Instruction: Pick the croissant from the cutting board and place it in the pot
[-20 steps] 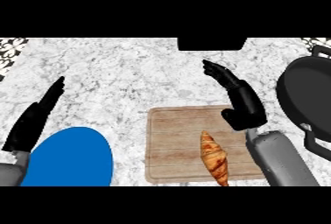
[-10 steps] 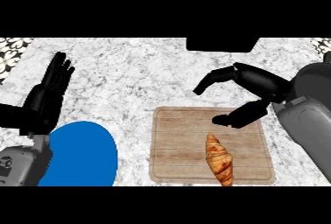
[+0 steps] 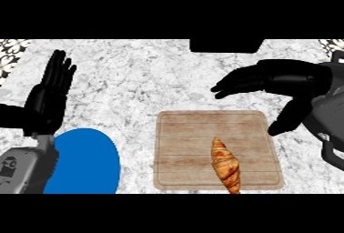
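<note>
Head view looks steeply down on my marble counter (image 3: 148, 77). I see a wooden cutting board (image 3: 201, 136) lying toward the near edge, a little right of the middle, and the croissant (image 3: 226, 164) rests on it, along the board's near half, right of the board's center. Its pointed end aims away from me and its fatter end reaches the board's near edge.

My right hand (image 3: 279, 79) hangs above the counter just beyond the board's far right corner. Its fingers stretch out toward the left, relaxed and spread, with the thumb (image 3: 287, 117) pointing down over the board's right edge. It holds nothing and is well apart from the croissant.

My left hand (image 3: 48, 98) shows near the counter's left edge, fingers straight and pointing away from me, resting, with nothing in it. Just beside it, toward the near edge, lies a blue plate (image 3: 84, 161), partly cut off by the lower border and partly covered by my left forearm (image 3: 23, 168).

At the right edge I can make out only a grey curved shape with a dark handle (image 3: 331, 152); I cannot tell for certain whether that is the pot. A dark rectangular thing (image 3: 225, 45) sits at the counter's far edge.
</note>
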